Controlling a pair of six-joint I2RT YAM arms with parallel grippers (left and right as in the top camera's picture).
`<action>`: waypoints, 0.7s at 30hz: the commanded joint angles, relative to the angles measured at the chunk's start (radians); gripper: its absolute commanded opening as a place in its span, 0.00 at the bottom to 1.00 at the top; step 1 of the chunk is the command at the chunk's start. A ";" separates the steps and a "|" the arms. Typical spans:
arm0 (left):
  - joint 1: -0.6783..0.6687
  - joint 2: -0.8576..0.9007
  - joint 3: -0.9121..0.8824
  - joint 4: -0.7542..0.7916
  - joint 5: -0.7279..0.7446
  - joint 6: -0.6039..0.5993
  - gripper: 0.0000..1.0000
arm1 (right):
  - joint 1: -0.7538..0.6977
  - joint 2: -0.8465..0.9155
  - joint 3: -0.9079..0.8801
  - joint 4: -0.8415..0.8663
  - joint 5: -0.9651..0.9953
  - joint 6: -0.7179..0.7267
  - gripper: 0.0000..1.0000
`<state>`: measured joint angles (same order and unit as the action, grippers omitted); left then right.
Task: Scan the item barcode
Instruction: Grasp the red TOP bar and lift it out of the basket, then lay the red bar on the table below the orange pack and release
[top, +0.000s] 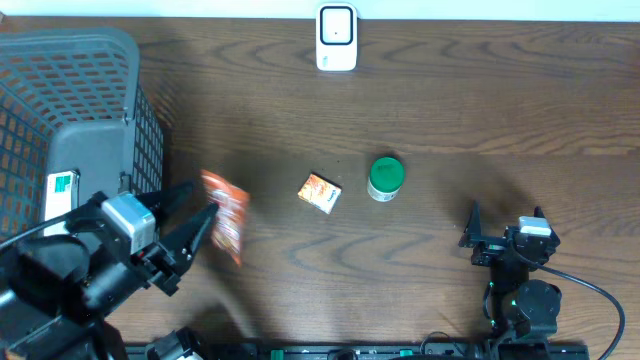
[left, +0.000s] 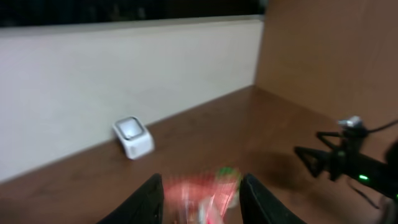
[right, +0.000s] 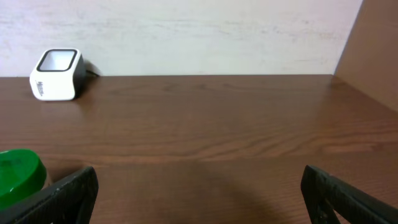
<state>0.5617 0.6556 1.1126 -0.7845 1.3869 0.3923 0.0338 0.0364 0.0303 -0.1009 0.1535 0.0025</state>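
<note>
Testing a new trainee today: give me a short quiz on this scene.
1. True or false: the right gripper is shut on the jar.
2. What does the left gripper hold? A) box B) packet C) jar
3. Fill in: in the overhead view, the box lies between the packet and the ____.
Key: 1 false, it is open and empty. 2 B. 3 jar.
</note>
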 joint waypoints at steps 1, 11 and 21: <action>-0.062 0.008 -0.097 -0.003 0.034 0.003 0.39 | -0.009 -0.003 -0.005 0.000 0.002 -0.011 0.99; -0.319 0.088 -0.373 0.134 -0.167 0.036 0.38 | -0.009 -0.003 -0.005 0.000 0.002 -0.011 0.99; -0.699 0.222 -0.385 0.426 -0.448 -0.114 0.64 | -0.009 -0.003 -0.005 0.000 0.002 -0.011 0.99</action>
<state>-0.0647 0.8814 0.7212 -0.4332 1.0451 0.3676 0.0338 0.0372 0.0303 -0.1013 0.1532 0.0025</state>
